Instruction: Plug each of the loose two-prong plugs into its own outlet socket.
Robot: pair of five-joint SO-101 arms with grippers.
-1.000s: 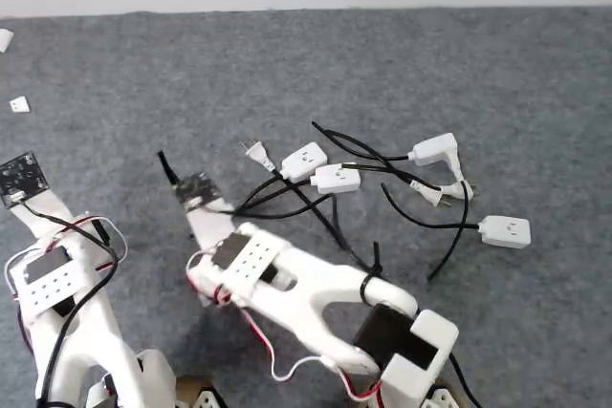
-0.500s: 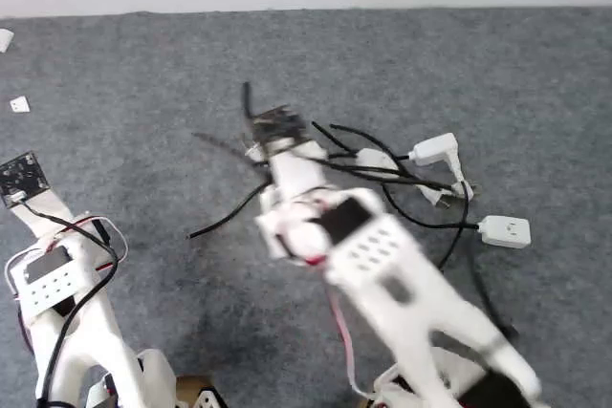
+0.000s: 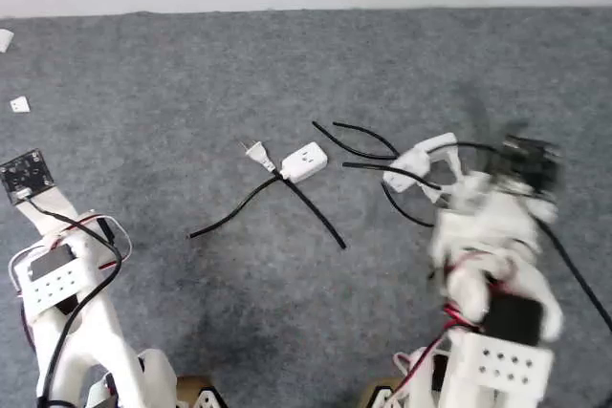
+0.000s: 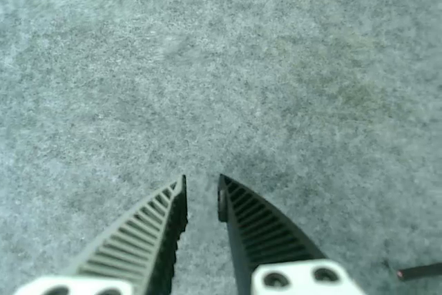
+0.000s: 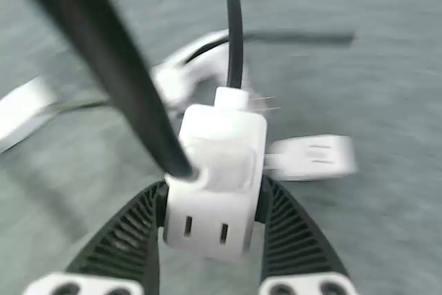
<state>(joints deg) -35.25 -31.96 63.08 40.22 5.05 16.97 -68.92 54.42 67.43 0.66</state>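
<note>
Swinging noted in the high view: the right arm point(image 3: 488, 236) was stretched over the left of the cable tangle a second ago, crossed the middle half a second ago, and now stands blurred at the right side of the grey mat point(image 3: 287, 54). One of the two white sockets that lay side by side in the middle has gone with it. The middle socket point(image 3: 304, 161) stays put, with a loose plug point(image 3: 254, 151) just beside it, unplugged. An angled plug point(image 3: 426, 153) lies near the arm. The left arm point(image 3: 57, 284) has not shifted.

Left wrist view: left gripper point(image 4: 202, 195) hangs over bare mat, fingers a narrow gap apart, nothing between them.

Right wrist view: right gripper point(image 5: 213, 195) is clamped on the held socket point(image 5: 217, 146), slots facing the camera, its black cord point(image 5: 117, 67) trailing across. Another socket point(image 5: 311, 155) lies on the mat beyond.

Judgement: the socket has been lifted clear of the tangle. A plug is already seated in it.
</note>
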